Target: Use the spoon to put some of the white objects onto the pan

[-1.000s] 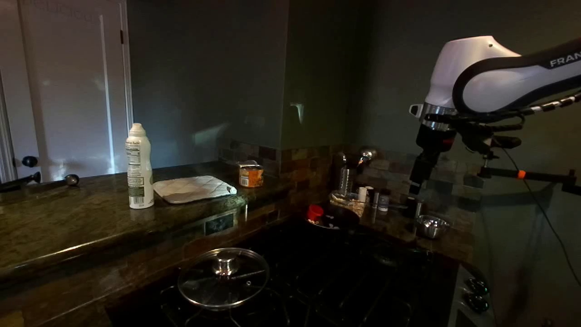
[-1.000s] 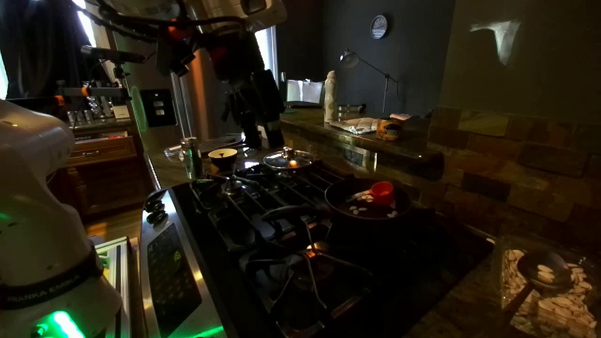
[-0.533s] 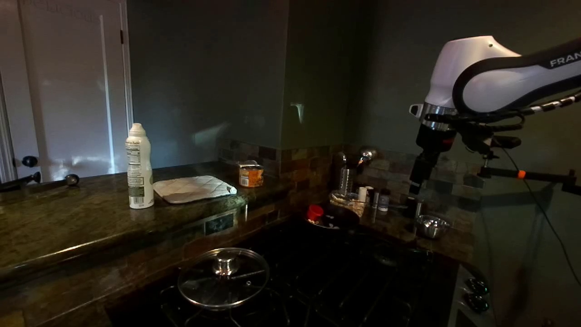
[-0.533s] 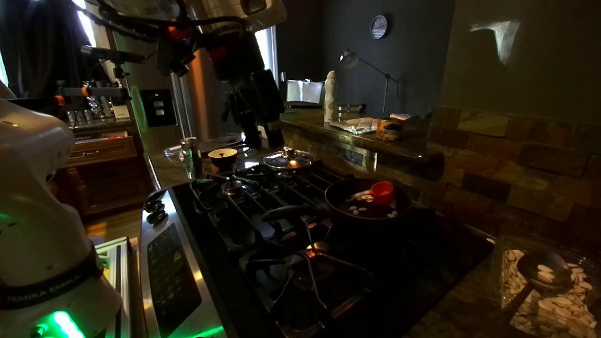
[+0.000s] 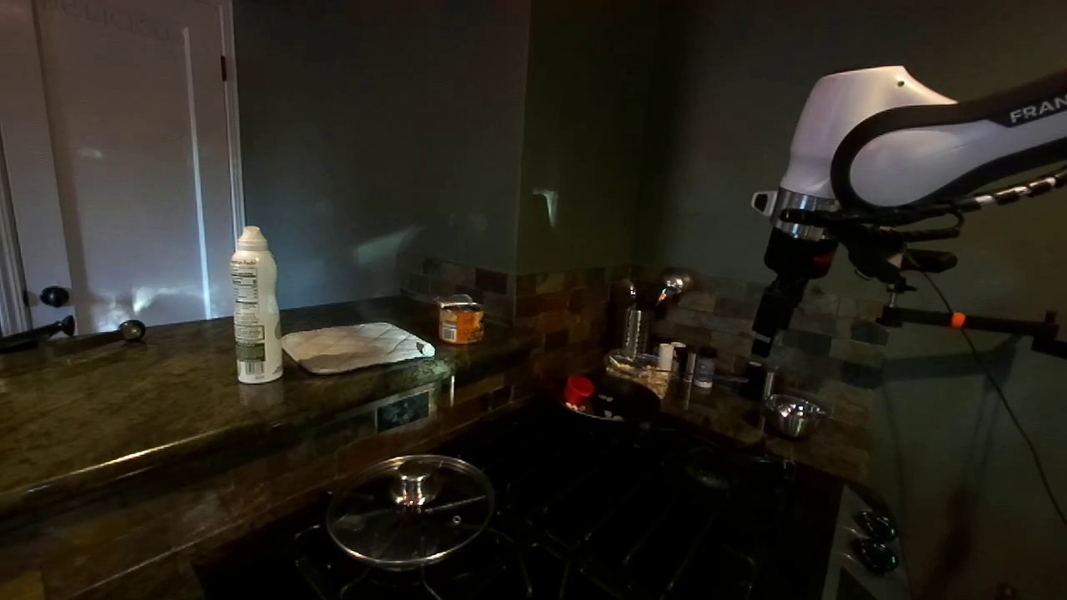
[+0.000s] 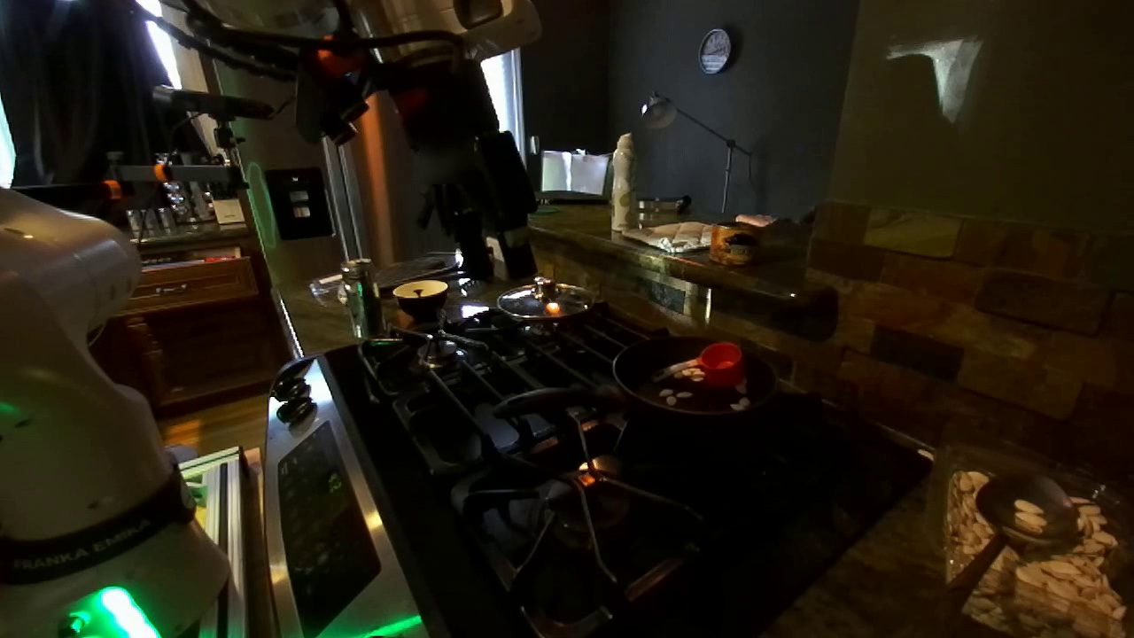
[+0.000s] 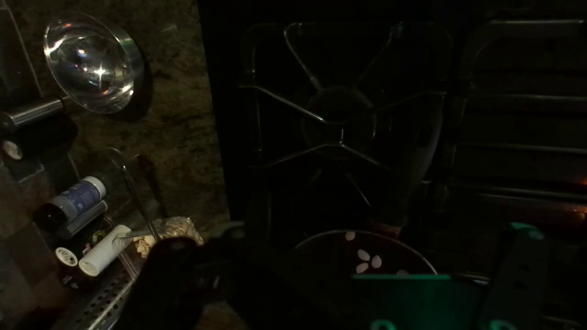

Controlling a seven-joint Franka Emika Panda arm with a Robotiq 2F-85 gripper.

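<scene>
The pan (image 6: 638,394) is a dark round frying pan on the stove. It holds several white objects (image 6: 680,395) and a red cup (image 6: 720,365); its edge shows in the wrist view (image 7: 399,252). A dark spoon (image 6: 1056,498) lies on a clear container (image 6: 946,532) full of white objects (image 6: 1067,580), with a few white objects in its bowl. My gripper (image 6: 498,270) is open and empty, high above the stove and apart from pan and spoon. It also shows in an exterior view (image 5: 760,346) and the wrist view (image 7: 380,229).
A steel bowl (image 7: 94,64) and several small bottles (image 7: 78,201) stand on the side counter. A glass lid (image 5: 408,512) rests on the stove. A white bottle (image 5: 257,308), a pale quilted pad (image 5: 360,347) and an orange can (image 5: 461,322) stand on the raised ledge.
</scene>
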